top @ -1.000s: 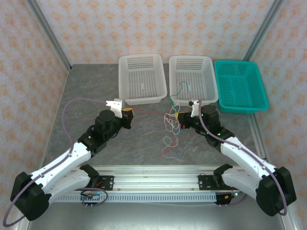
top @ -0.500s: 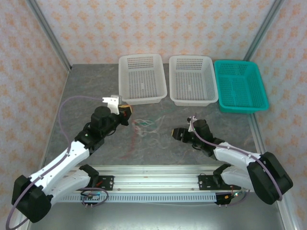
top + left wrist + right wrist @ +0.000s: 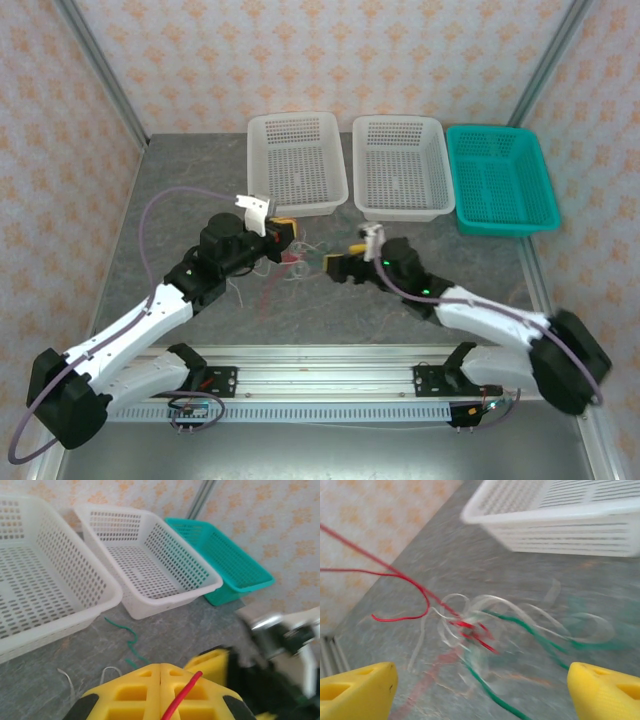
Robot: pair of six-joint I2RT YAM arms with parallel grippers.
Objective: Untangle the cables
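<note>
Now further left than 0.5 s back: right gripper [image 3: 336,266], jaws spread wide, facing cables [image 3: 470,630] clumped in the air between both arms. Per left wrist view: left gripper [image 3: 160,676] clamped on red strand [image 3: 183,692] slanting up-right from pads. White baskets [image 3: 300,210], teal basket [image 3: 505,228]: bare mesh floors

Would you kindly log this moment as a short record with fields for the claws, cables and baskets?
left claw: shut on the red cable
right claw: open, facing the clump
clump: red cable, white cable and green cable tangled in the air
baskets: left white basket, right white basket, teal basket, along the far edge
</note>
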